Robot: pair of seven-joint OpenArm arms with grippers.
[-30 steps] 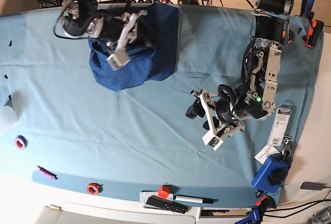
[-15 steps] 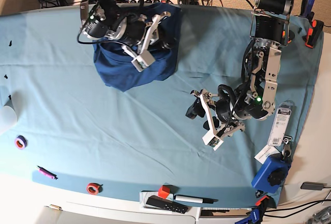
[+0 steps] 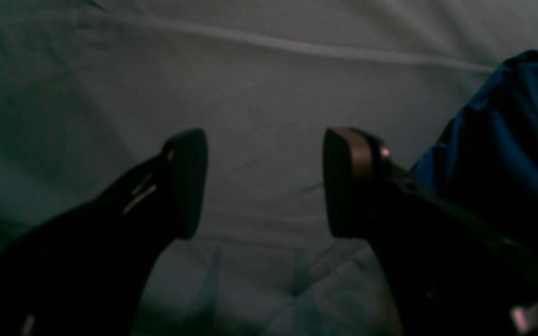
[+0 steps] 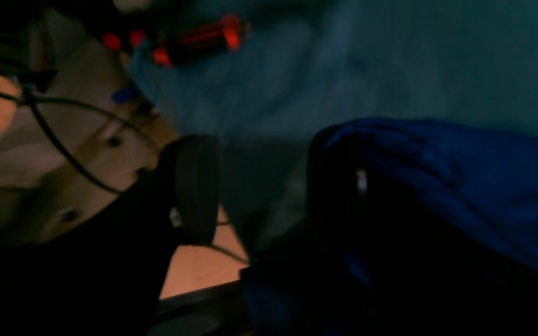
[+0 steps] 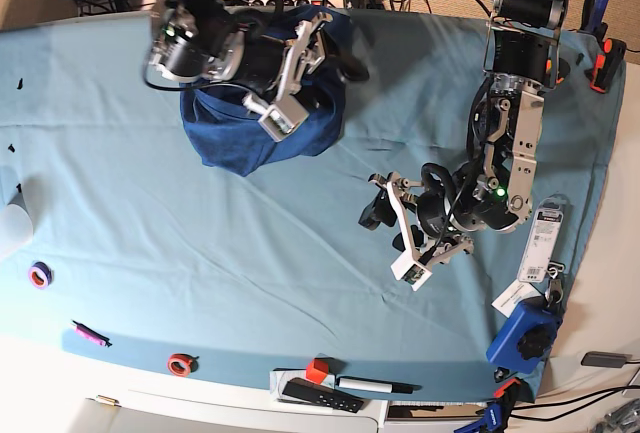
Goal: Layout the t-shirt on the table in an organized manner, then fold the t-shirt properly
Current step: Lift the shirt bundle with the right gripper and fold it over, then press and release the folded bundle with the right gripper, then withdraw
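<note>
Your right gripper (image 4: 259,186) stands with its jaws apart at the far edge of the table (image 5: 200,283). In its wrist view one finger (image 4: 194,186) is clear of the cloth, and the other is hidden against the dark fold of the shirt (image 5: 300,128), so you cannot tell if that side touches the fabric. No fabric is clamped between the two fingers.

Your left gripper (image 3: 264,182) is partly open and holds nothing. It hovers over bare table cloth at the right middle of the table, well apart from the shirt in the base view.

You find the shirt at the far side of the table, left of the middle, bunched into a rough heap under the right arm (image 5: 200,33), not laid flat.

No containers are visible to you; only small things lie along the near edge, such as a red ring (image 5: 180,363) and a pen (image 5: 375,385).
</note>
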